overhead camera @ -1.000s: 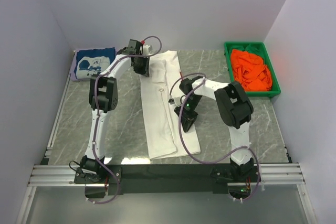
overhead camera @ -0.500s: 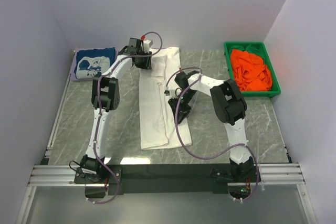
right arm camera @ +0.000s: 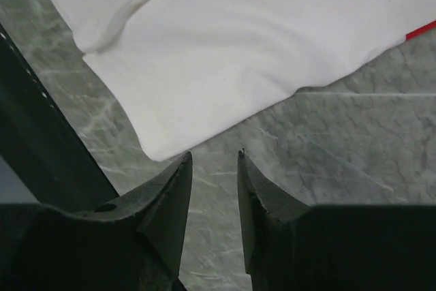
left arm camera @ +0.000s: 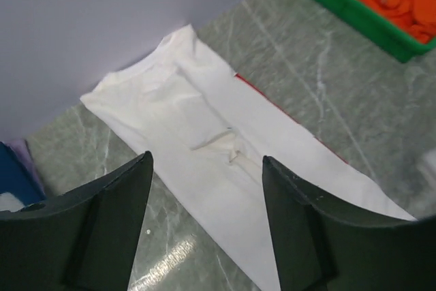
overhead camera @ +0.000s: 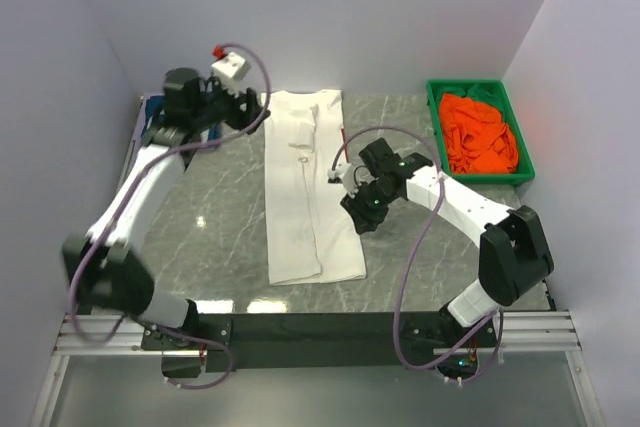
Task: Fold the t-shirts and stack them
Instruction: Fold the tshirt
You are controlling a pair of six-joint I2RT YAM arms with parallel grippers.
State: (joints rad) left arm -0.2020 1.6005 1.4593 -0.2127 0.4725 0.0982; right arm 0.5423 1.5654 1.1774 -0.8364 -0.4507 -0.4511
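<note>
A white t-shirt (overhead camera: 305,187) lies flat on the marble table as a long narrow strip, collar toward the back wall. My left gripper (overhead camera: 252,112) hangs open above the table just left of the collar; in the left wrist view its fingers (left arm camera: 109,223) stand wide apart over the white t-shirt (left arm camera: 225,148). My right gripper (overhead camera: 357,217) hovers at the strip's right edge. In the right wrist view its jaws (right arm camera: 214,158) are slightly apart with nothing between them, just off the shirt's hem corner (right arm camera: 238,46). A navy t-shirt (overhead camera: 152,112) lies at the back left, mostly hidden by the left arm.
A green bin (overhead camera: 436,112) at the back right holds crumpled orange t-shirts (overhead camera: 478,132); it also shows in the left wrist view as the bin (left arm camera: 354,15). The black mounting rail (overhead camera: 320,327) runs along the near edge. Walls close in the back and both sides.
The left gripper let go of the collar, opened wide, and swung up and left. The right gripper released the shirt's edge and rose a little. The shirt now lies straighter.
</note>
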